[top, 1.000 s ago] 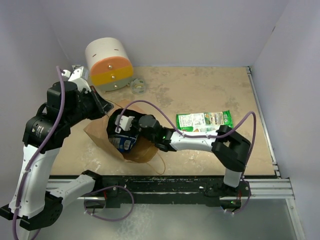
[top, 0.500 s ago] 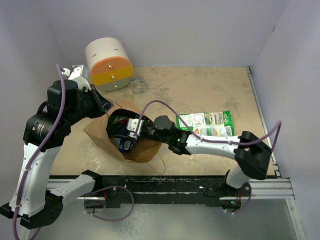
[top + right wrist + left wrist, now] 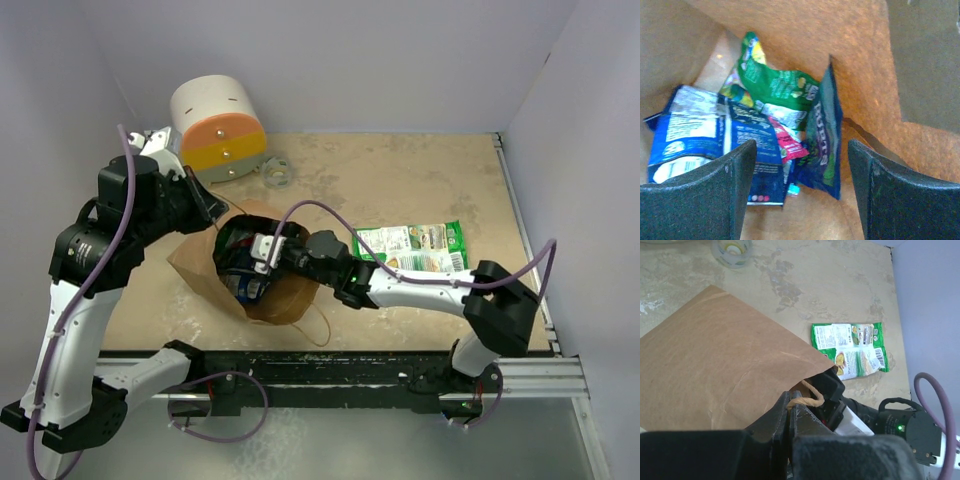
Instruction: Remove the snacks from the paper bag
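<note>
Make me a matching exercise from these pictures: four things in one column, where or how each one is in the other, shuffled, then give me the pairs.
Column one
1. left gripper
2. right gripper
3. green snack packet
4. white, orange and yellow cylinder

Column two
A. flat on the table, right of the paper bag
B. at the table's far left corner
C. shut on the paper bag's twisted handle
D. open, inside the paper bag

Pairs: 1-C, 2-D, 3-A, 4-B

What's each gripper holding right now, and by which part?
Left gripper is shut on the paper bag, pinching its twisted handle at the mouth. Right gripper is open inside the bag over the snacks, holding nothing.
</note>
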`<state>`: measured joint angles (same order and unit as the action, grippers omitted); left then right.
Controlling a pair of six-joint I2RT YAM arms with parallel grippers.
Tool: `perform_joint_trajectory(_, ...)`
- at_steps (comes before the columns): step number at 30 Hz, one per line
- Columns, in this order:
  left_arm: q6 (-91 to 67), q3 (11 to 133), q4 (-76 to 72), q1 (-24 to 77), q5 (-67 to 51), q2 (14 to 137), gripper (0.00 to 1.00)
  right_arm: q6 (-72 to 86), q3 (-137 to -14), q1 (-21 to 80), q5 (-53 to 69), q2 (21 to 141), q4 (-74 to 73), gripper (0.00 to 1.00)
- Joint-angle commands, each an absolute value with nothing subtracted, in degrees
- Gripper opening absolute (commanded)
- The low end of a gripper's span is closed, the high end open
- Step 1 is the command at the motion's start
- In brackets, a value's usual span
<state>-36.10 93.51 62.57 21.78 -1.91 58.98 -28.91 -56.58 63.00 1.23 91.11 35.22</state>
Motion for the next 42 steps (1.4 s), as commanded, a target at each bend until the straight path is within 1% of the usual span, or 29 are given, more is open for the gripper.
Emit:
perform_joint_trajectory(1,-34.36,95.33,58.89,21.76,-3.25,58.73,0.00,-32.31,-60.68,63.07,-9.39,93.75,42.91,0.76)
perform_joint_trajectory(2,-34.15,95.40,58.93,21.73,-3.23,58.78,0.00,-32.92,-61.51,63.07,-11.14,94.70,42.94,0.76)
perform_joint_trajectory(5,-33.59,95.97,59.25,21.76,-2.84,58.90,0.00,-33.73,-63.26,62.82,-11.07,97.32,43.61,0.78)
perform_joint_trajectory(8,-32.88,96.84,59.65,21.74,-1.85,59.18,0.00,-35.35,-65.44,62.71,-13.76,101.58,43.62,0.77)
perform_joint_trajectory(10,-32.40,97.24,59.81,21.71,-1.40,59.32,0.00,-35.75,-65.91,62.60,-14.03,103.66,44.27,0.73)
perform_joint_trajectory(11,-32.33,97.22,59.84,21.71,-1.28,59.37,0.00,-35.64,-66.14,62.55,-13.84,104.45,44.36,0.68)
perform_joint_trajectory(14,-32.76,96.78,59.85,21.72,-0.98,59.20,0.00,-34.45,-66.69,62.46,-12.67,105.65,44.10,0.46)
perform_joint_trajectory(17,-33.89,95.83,59.77,21.76,-1.31,58.94,0.00,-30.88,-67.67,62.41,-11.37,104.65,41.85,0.27)
perform_joint_trajectory(20,-34.78,94.77,59.69,21.76,-0.87,58.42,0.00,-26.28,-69.28,62.48,-8.29,103.03,37.12,0.01)
perform_joint_trajectory(26,-35.13,94.93,59.78,21.72,1.18,58.06,0.00,-17.96,-67.81,62.62,-1.42,97.70,34.21,0.00)
perform_joint_trajectory(29,-36.15,94.94,59.76,21.77,2.33,58.17,0.00,-14.76,-66.41,62.64,-0.32,93.57,33.34,0.00)
perform_joint_trajectory(34,-37.68,95.06,59.13,21.79,2.11,58.28,0.00,-10.46,-64.68,62.59,5.28,86.54,29.39,0.00)
perform_joint_trajectory(37,-38.27,95.16,59.15,21.77,2.85,58.02,0.00,-7.82,-62.52,62.60,5.98,81.37,27.18,0.00)
perform_joint_trajectory(40,-38.32,94.92,59.17,21.77,4.18,57.81,0.00,-6.91,-61.37,62.59,6.81,75.26,20.50,0.00)
perform_joint_trajectory(42,-38.55,94.82,59.71,21.72,5.27,57.81,0.00,-4.72,-62.10,62.58,7.13,70.40,13.21,0.00)
